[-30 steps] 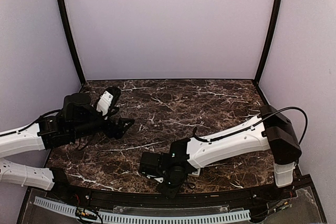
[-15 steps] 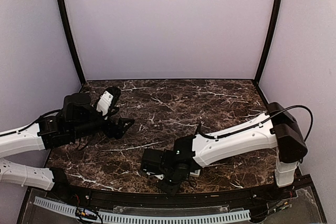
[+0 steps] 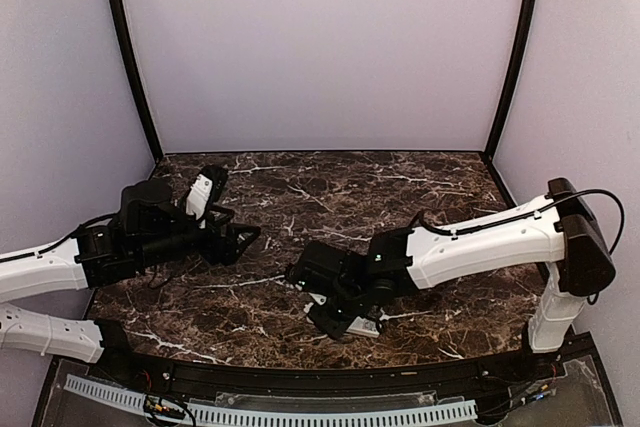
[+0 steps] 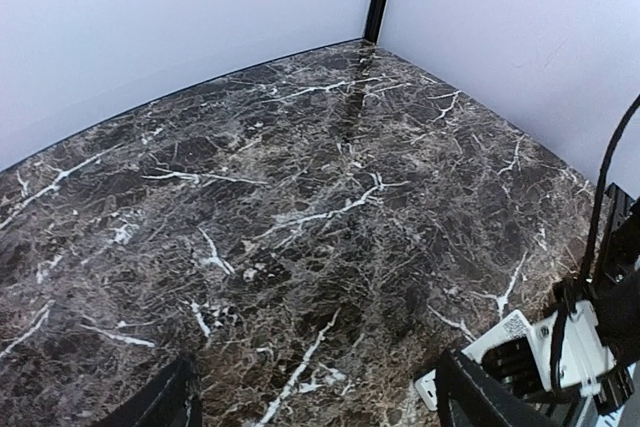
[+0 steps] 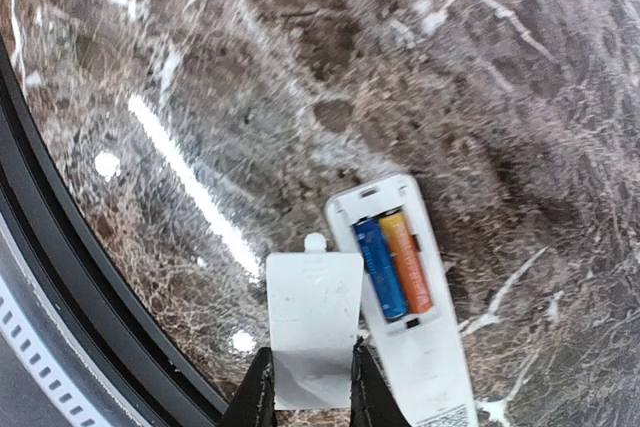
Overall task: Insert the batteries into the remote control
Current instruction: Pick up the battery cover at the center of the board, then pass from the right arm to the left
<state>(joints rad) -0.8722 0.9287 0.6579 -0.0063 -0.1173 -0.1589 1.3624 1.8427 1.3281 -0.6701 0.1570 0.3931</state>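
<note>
The remote control (image 5: pixel 425 357) lies back-up on the marble with its compartment uncovered. The batteries sit side by side inside it, one blue (image 5: pixel 380 269) and one orange (image 5: pixel 405 261). Just left of the remote, my right gripper (image 5: pixel 310 392) is shut on the small flat white cover (image 5: pixel 312 322), holding it by its near end. From above, the right gripper (image 3: pixel 335 312) hovers near the front middle, with the remote (image 3: pixel 364 327) peeking out beside it. My left gripper (image 3: pixel 245 239) stands open at the left with nothing between its fingers (image 4: pixel 165 402); the remote's label end (image 4: pixel 505 332) shows at its right.
The dark marble table (image 3: pixel 400 197) is walled by pale panels on three sides. A black rail (image 5: pixel 60 247) runs along the near edge, close to the cover. The right arm's white link (image 3: pixel 480 242) spans the right half of the table.
The right arm has swung its wrist away from the near edge toward the table's middle, carrying the cover. The left gripper shifted slightly right.
</note>
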